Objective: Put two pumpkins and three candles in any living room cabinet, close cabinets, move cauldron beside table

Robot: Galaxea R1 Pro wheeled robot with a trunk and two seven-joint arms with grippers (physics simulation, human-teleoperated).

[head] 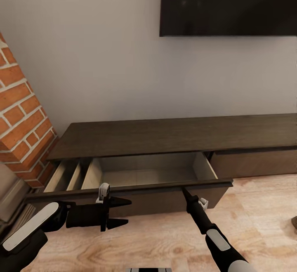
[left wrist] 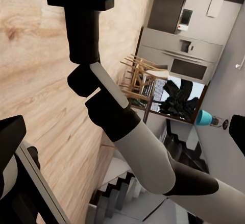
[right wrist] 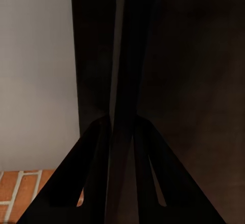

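- Left arm: forearm comes in low from the left, level over the wood floor (head: 136, 243). The left gripper (head: 123, 213) points to the right, along the front of the drawer.
- Left claw: released, its two black fingers spread with bare air between them. It holds nothing and sits just before the drawer front, apparently not touching it.
- Right arm: reaches forward and up from lower right, straight and slim, wrist toward the drawer's top edge.
- Right claw: the right gripper (head: 184, 190) has its tip at the drawer front's lip. In the right wrist view the two fingers (right wrist: 97, 183) lie almost together with a dark panel edge between them, so probably clenched on the lip, though the view is dim.
- Count: one cabinet (head: 173, 138), one drawer (head: 144, 173) pulled open just beyond both claws, pale inside and bare; one closed drawer front to the right of the right claw.
- One brick pillar (head: 20, 119) is left of the left claw.
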